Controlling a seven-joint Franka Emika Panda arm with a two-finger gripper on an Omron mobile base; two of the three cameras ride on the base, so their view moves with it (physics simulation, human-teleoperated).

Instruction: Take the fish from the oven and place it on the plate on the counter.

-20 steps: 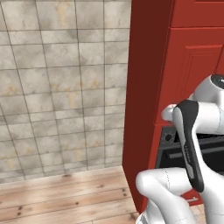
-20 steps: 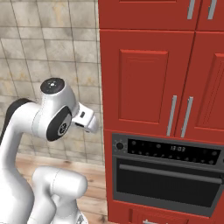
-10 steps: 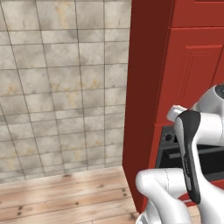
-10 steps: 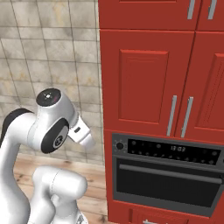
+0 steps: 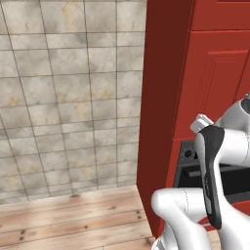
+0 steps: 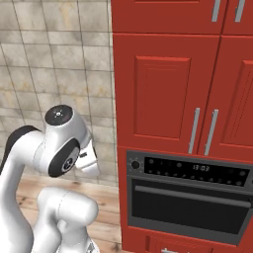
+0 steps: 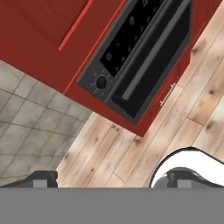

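Facing shut oven (image 6: 190, 195), wood floor (image 7: 131, 151) open below

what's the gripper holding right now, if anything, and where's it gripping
Nothing. In the hand view the gripper has its fingertips spread wide with only wood floor between them, and the oven door is shut.

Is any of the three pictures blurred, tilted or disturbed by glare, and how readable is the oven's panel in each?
Right base view: even light, no glare; the oven stands upright, its display digits soft. Left base view: flat light, the arm covers most of the oven. Hand view: strongly rolled, so the oven runs diagonally; panel marks are blurred, and both fingertips are cut off at the bottom.
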